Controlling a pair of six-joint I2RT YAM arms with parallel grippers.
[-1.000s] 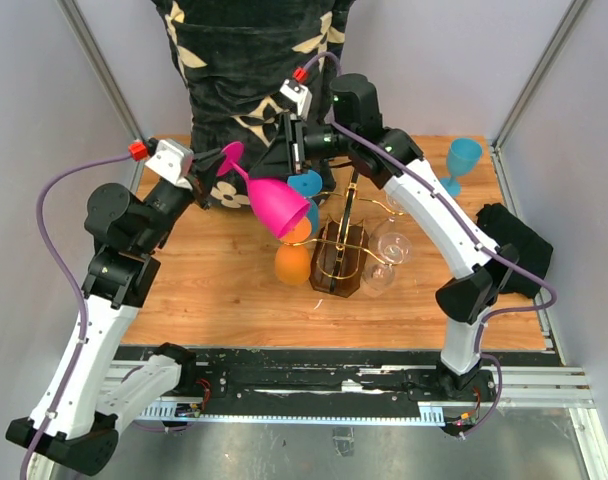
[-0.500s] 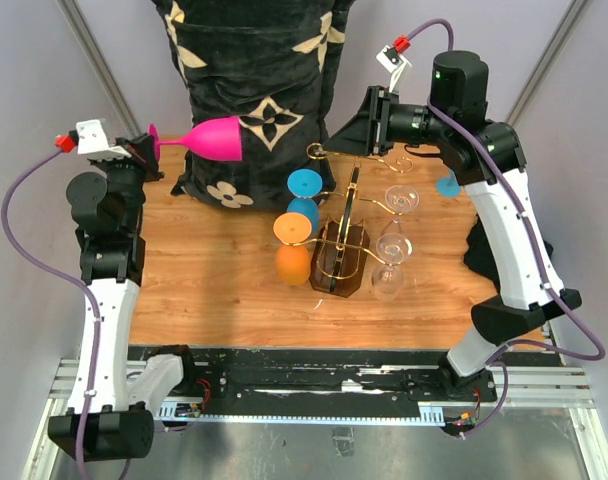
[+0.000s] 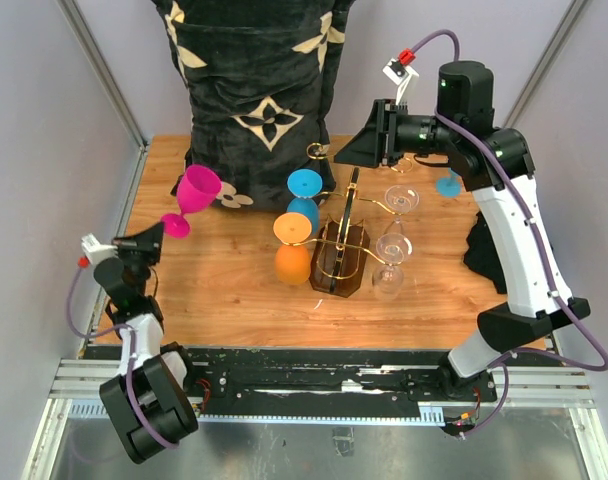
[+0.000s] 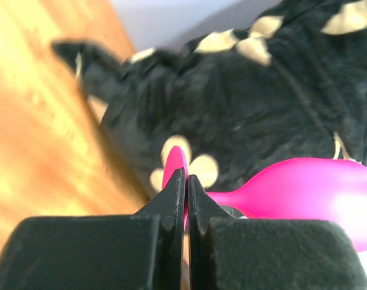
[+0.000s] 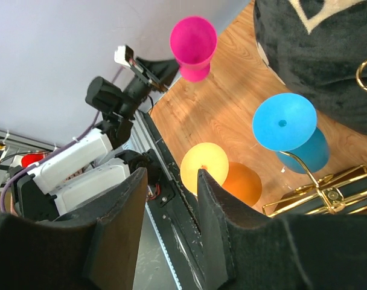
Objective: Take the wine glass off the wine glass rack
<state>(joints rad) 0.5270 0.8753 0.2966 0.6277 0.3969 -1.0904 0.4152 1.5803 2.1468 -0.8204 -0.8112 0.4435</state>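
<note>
Left pincer (image 3: 159, 235): near-left of the wine glass rack (image 3: 339, 270), well apart from it, by the counter (image 3: 234, 295) edge. It is clenched on the flat foot of the pink wine glass (image 3: 197, 188). In the wrist view both fingers (image 4: 171, 196) pinch the pink disc edge-on. The glass is off the rack, tilted, with its bowl up and away from the pincer.

Rack: upright, dark brown body, gold wire arms. An orange glass (image 3: 294, 265) and a blue glass (image 3: 304, 186) hang foot-up on its left side, clear glasses (image 3: 389, 243) on its right.

Right pincer (image 5: 170, 178): above the rack's far side, released, fingers apart, nothing between them.

Beyond the rack: a black cushion (image 3: 264, 80) with cream flowers. To the rack's far right is a teal glass (image 3: 448, 184), mostly hidden by the right arm.
</note>
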